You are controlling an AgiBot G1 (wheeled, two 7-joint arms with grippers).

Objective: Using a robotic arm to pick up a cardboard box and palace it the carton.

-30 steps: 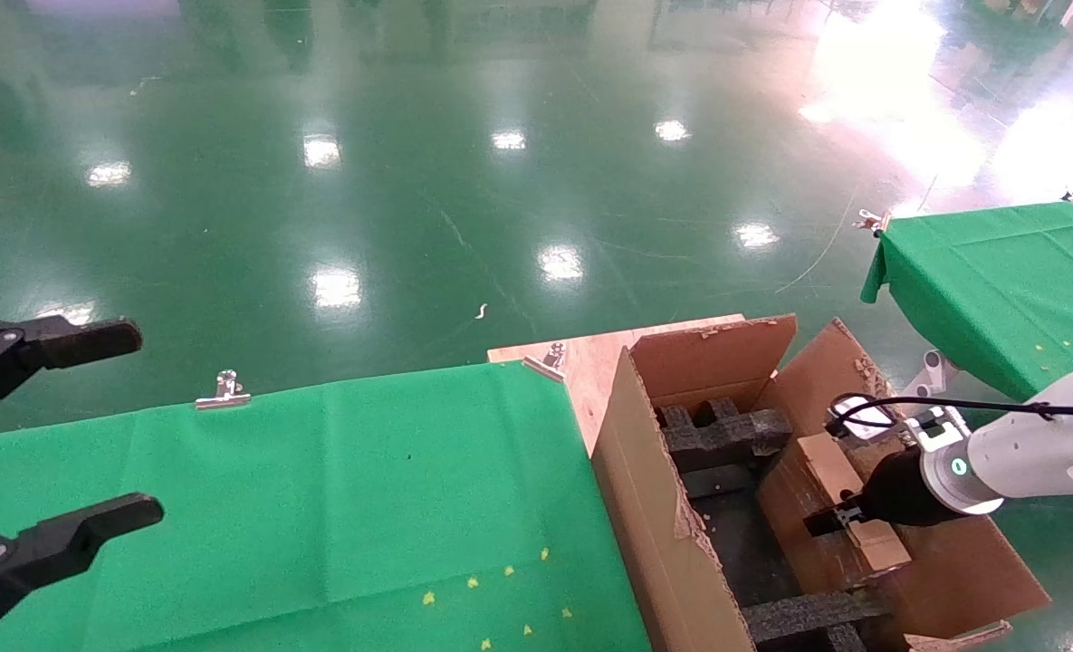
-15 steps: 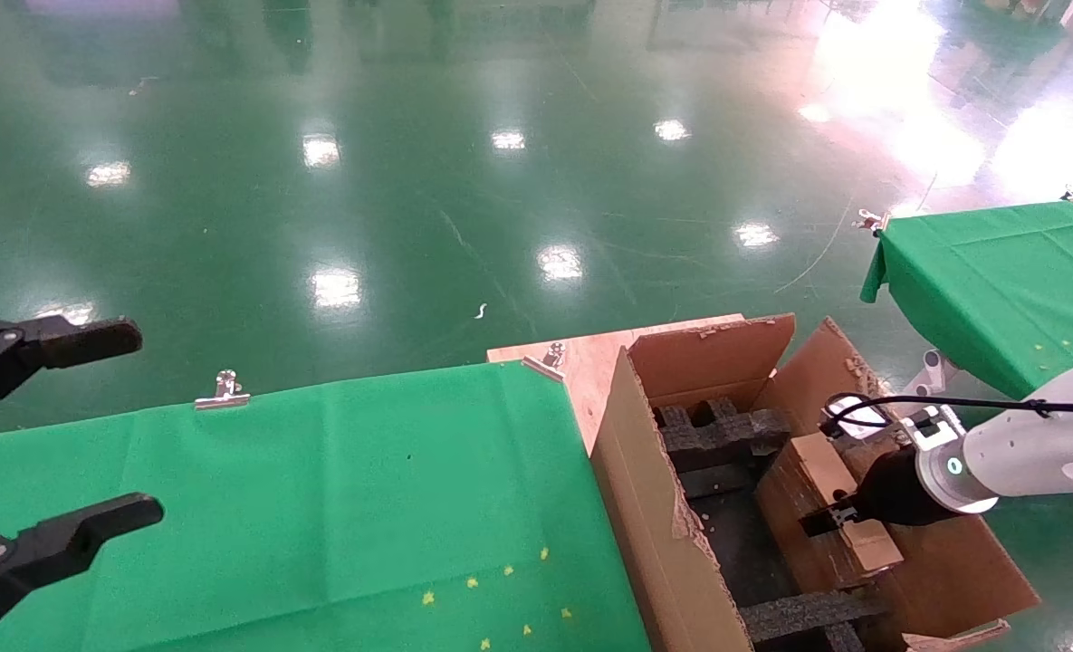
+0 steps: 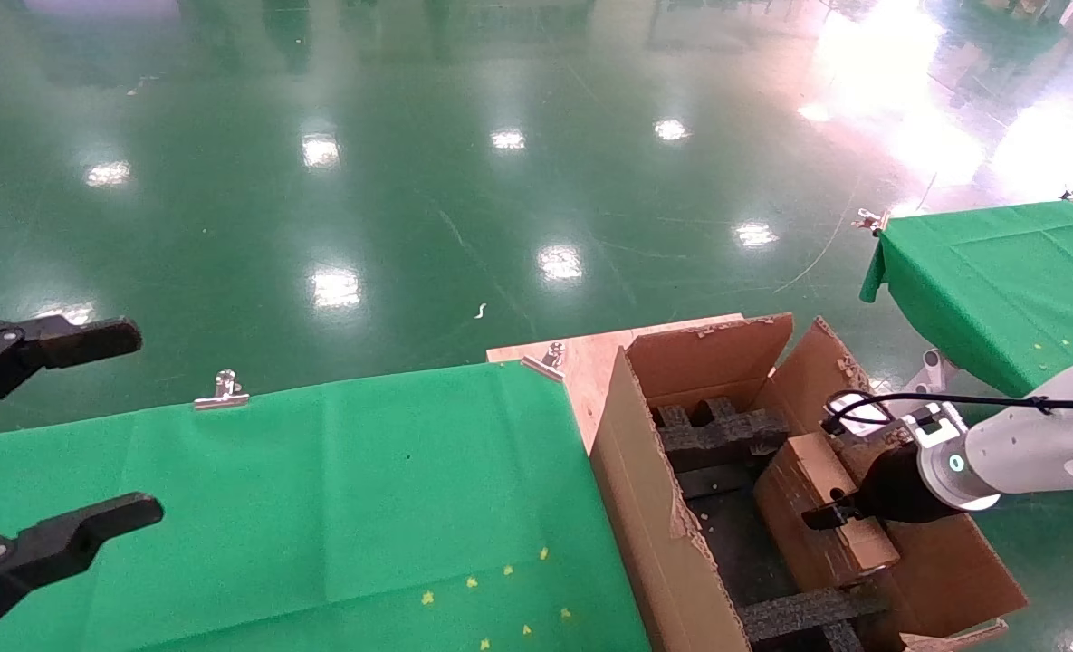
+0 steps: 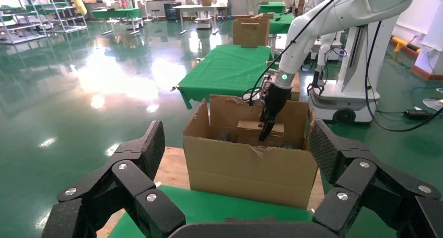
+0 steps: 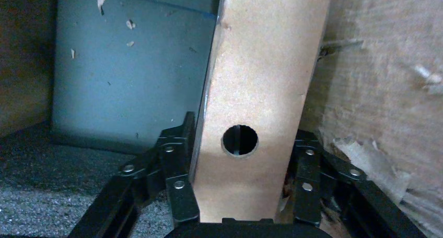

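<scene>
The placing step is in hand: the right gripper [image 3: 830, 516] on the white robotic arm [image 3: 1034, 448] is down inside the carton [image 3: 645, 507], letting go of the cardboard box [image 3: 826, 480], which stands along the carton's right-hand wall, against the opened right flap. In the right wrist view the two fingers [image 5: 180, 188] are opening on opposite sides of the cardboard box [image 5: 261, 92], the face with the small round hole [image 5: 240, 140] turned toward the camera, so the grip is loosening, roughly centred across the box. The carton stands just off the right edge of the green-clothed worktop [image 3: 319, 489], beside its bare wooden far right corner [image 3: 590, 358], with black foam inserts [image 3: 722, 430] across its far end and another foam piece [image 3: 803, 614] at its near end. Whether the box rests on the bottom or on the foam cannot be told, since its lower end is hidden by the carton's wall; from the left wrist view the box [image 4: 260, 127] shows just behind the torn front rim, with the gripper [image 4: 266, 131] reaching down onto it. As I judge it, the next move calls for spreading the fingers fully and lifting straight up, keeping clear of the ragged flaps. The left gripper [image 3: 47, 444] is parked over the worktop's left edge, its fingers spread wide and holding nothing.
</scene>
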